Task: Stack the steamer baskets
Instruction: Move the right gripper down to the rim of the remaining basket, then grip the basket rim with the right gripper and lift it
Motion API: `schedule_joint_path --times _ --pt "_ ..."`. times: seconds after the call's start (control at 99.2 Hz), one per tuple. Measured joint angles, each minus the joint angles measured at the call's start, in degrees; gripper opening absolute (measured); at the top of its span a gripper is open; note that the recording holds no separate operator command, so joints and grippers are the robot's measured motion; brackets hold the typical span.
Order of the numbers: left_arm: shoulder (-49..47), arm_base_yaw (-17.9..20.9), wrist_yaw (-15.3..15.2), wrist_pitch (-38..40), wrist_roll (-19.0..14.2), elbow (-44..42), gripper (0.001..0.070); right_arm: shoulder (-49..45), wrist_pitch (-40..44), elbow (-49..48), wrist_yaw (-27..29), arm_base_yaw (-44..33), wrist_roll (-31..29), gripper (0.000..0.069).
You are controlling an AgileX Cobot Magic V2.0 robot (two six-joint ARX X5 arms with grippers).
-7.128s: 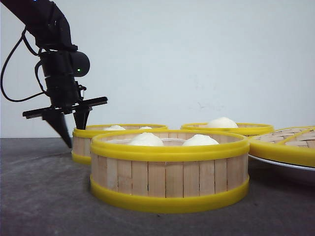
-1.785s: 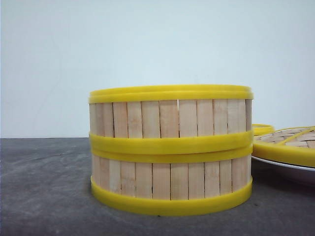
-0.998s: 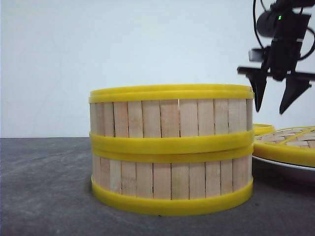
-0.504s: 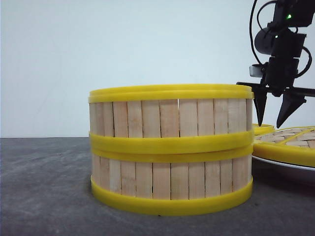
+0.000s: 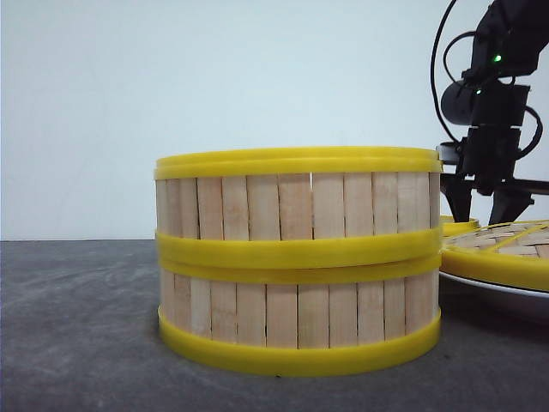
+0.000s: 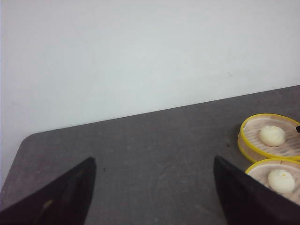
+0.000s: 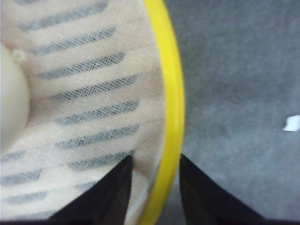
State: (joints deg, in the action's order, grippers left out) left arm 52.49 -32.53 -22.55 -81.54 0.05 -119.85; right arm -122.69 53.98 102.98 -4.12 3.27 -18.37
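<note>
Two steamer baskets stand stacked in the middle of the front view, the upper (image 5: 297, 199) on the lower (image 5: 298, 309). Just behind them to the right, only the yellow rim of a third steamer basket (image 5: 460, 226) shows. My right gripper (image 5: 485, 215) is low over it. In the right wrist view that gripper (image 7: 155, 157) is open and straddles the rim (image 7: 171, 108), one finger inside over the cloth liner and one outside. A white bun (image 7: 9, 103) lies inside. My left gripper (image 6: 152, 161) is open over bare table, off to the side of both baskets (image 6: 269, 136).
A flat woven lid with a yellow rim (image 5: 502, 249) lies on a white plate (image 5: 493, 290) at the right, close to the right gripper. A small white scrap (image 7: 291, 123) lies on the dark table (image 5: 77, 326). A pale wall stands behind.
In the last second the right gripper came down and slightly right onto the third basket's rim. Seven seconds ago the baskets stood apart, with the left gripper at the left one.
</note>
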Motion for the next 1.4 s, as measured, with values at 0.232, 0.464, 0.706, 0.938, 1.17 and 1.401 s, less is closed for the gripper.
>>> schedule_joint_path --times 0.232,0.464,0.706,0.938,1.17,1.401 --pt "0.0 0.0 0.0 0.0 0.0 0.0 0.0472 -0.2 -0.2 1.0 -0.2 0.3 -0.2 0.0021" --pt "0.0 0.0 0.0 0.0 0.0 0.0 0.0472 -1.5 0.6 10.9 -1.2 0.1 0.1 0.0021" --pt "0.0 0.0 0.0 0.0 0.0 0.0 0.0472 -1.5 8.0 27.6 -1.9 -0.4 1.1 0.0021" --pt "-0.1 0.0 0.1 0.0 0.0 0.0 0.0472 -1.5 23.5 32.5 -5.1 3.4 8.3 0.0021" --pt "-0.4 -0.2 1.2 0.0 0.0 0.0 0.0472 -0.9 23.5 32.5 -5.7 11.8 11.0 0.0021" --pt "-1.6 -0.3 1.5 0.0 -0.2 0.0 0.0472 0.4 23.5 32.5 -5.4 19.4 11.3 0.0021"
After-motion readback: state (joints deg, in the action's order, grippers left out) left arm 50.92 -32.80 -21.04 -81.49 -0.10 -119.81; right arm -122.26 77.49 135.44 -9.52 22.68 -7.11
